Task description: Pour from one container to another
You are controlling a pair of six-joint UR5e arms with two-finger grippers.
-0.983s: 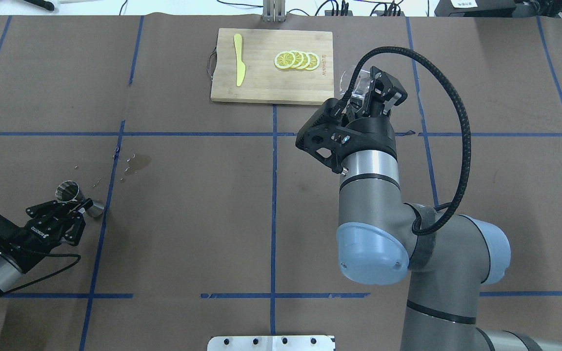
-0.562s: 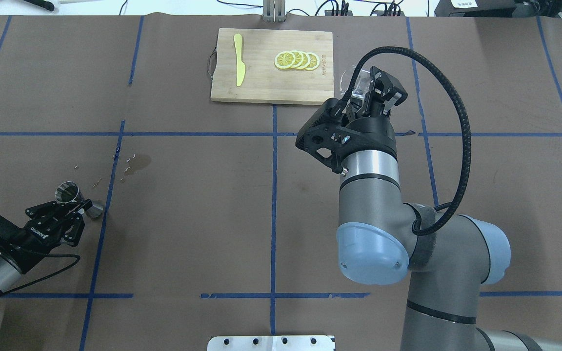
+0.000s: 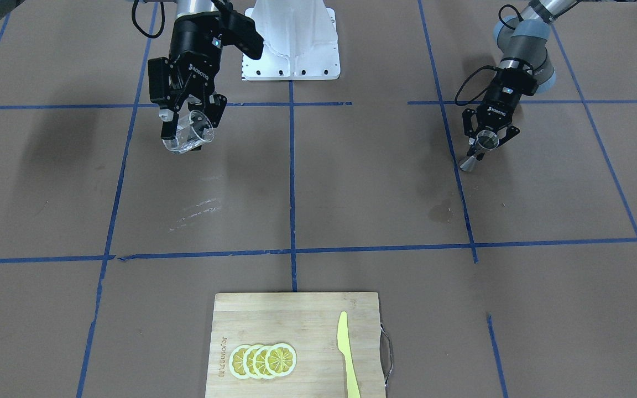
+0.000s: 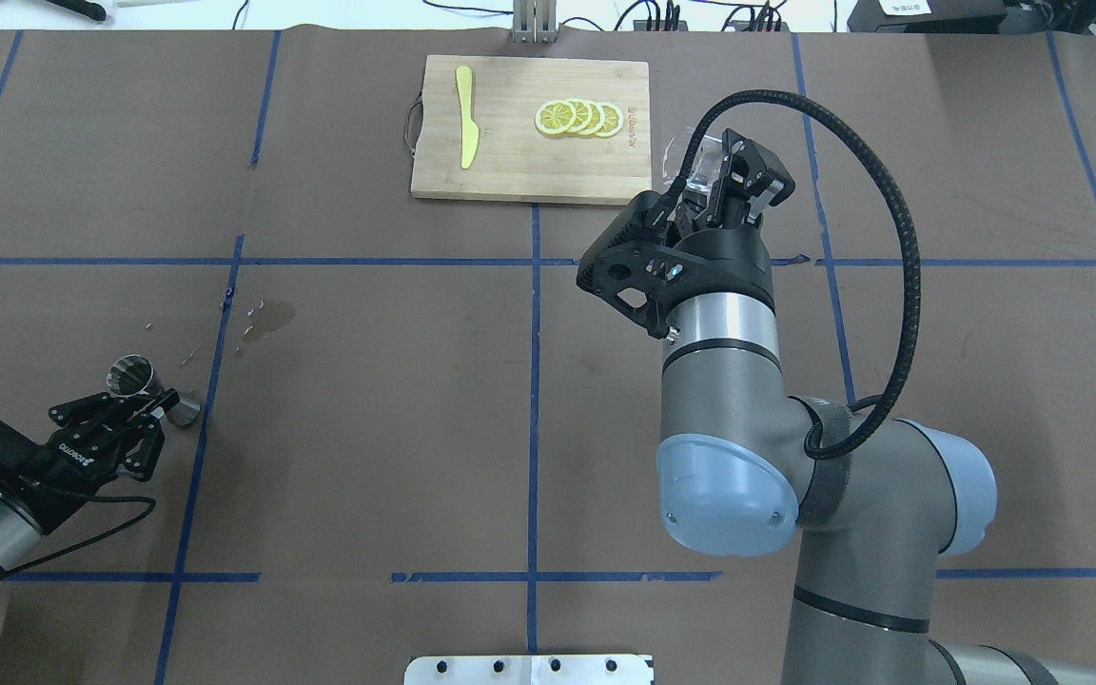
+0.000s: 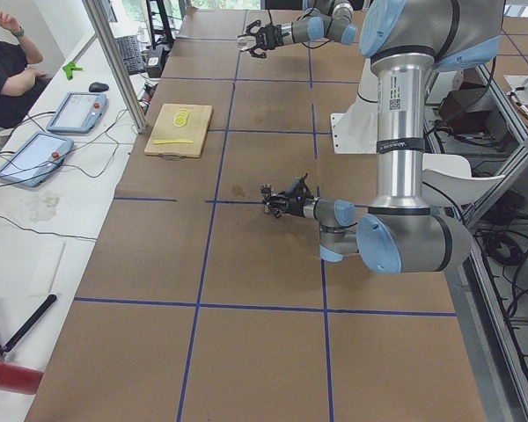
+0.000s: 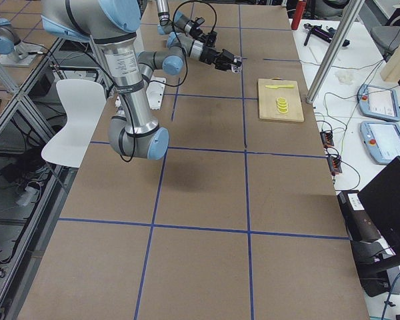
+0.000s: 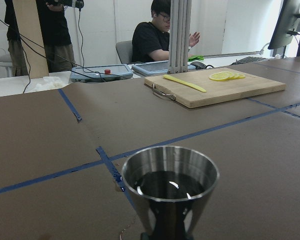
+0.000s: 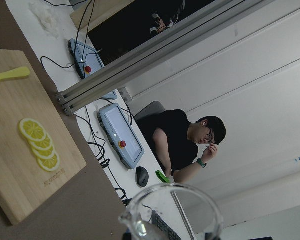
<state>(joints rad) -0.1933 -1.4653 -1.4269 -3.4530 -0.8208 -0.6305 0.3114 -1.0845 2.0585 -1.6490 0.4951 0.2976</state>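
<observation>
Brown-papered table (image 4: pixel 367 428) carries a wooden cutting board (image 4: pixel 510 162).

One clear cup (image 3: pixel 187 132), one steel jigger (image 3: pixel 476 149), one cutting board (image 3: pixel 307 320), one yellow knife (image 3: pixel 346 354), four lemon slices (image 3: pixel 263 360) (overlapping in a row).

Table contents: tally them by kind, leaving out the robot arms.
clear cup: 1
steel jigger: 1
cutting board: 1
yellow knife: 1
lemon slices: 4
Total: 8
</observation>
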